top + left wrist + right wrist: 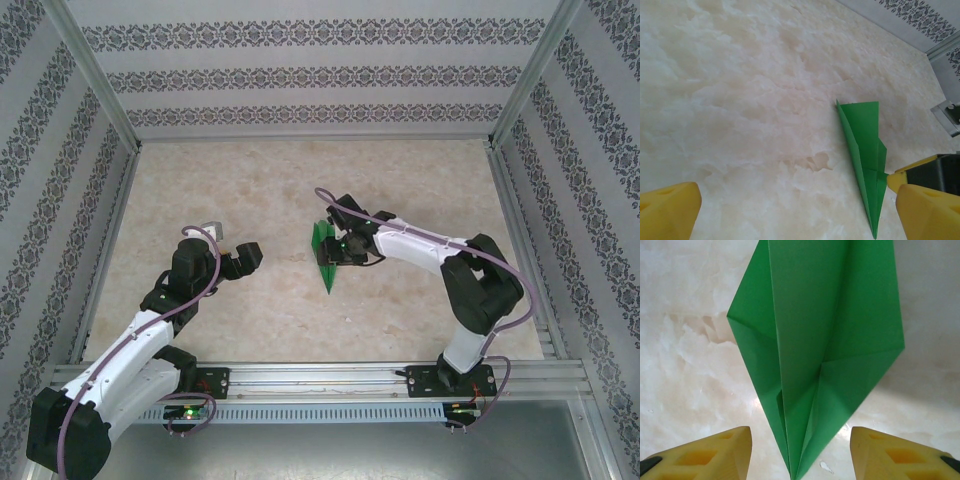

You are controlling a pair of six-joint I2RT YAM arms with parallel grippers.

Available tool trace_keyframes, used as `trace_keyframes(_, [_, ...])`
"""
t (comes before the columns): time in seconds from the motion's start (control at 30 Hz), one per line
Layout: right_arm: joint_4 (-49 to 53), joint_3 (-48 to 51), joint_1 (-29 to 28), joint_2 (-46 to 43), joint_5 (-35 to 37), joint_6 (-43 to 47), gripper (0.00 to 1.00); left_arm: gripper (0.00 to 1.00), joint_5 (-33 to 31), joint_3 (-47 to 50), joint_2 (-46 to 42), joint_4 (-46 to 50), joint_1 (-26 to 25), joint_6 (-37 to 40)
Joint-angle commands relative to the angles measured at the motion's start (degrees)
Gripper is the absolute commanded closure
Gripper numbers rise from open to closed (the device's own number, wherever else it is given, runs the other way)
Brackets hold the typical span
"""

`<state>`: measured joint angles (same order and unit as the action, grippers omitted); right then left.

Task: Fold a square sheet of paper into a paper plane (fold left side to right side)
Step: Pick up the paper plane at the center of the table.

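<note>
The paper plane [325, 256] is a slim green dart with a centre crease, lying on the marble tabletop near the middle with its sharp nose toward the arms. My right gripper [343, 243] hovers over it. In the right wrist view the plane [815, 330] runs up between my right gripper's [800, 460] yellow fingers [705, 455], which stand apart from the paper on both sides, open. My left gripper [232, 246] is open to the left of the plane, holding nothing. In the left wrist view the plane [865, 145] lies just inside the right finger [927, 212].
Patterned walls with metal rails [100, 90] fence the table on three sides. A rail [320, 378] runs along the near edge at the arm bases. Bare marble [300, 180] stretches behind the plane.
</note>
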<state>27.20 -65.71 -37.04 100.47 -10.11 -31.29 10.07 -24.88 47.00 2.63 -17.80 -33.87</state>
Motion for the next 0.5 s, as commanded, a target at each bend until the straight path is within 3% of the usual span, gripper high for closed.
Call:
trace_keyframes(0.0, [1.97,-2.68,-0.97,2.15,1.15,0.04,0.46,0.0,0.26,-0.6,-0.33,1.47,1.08,1.08])
trace_keyframes(0.2, [2.15,-4.05,-1.15,4.51,1.44,-0.1,0.48,0.0,0.09,-0.69,-0.74,1.97,1.03,1.25])
trace_keyframes(0.47, [2.83,-5.37,-1.2,6.62,2.35,0.13,0.58,0.0,-0.13,-0.78,-0.85,2.55,1.17,1.44])
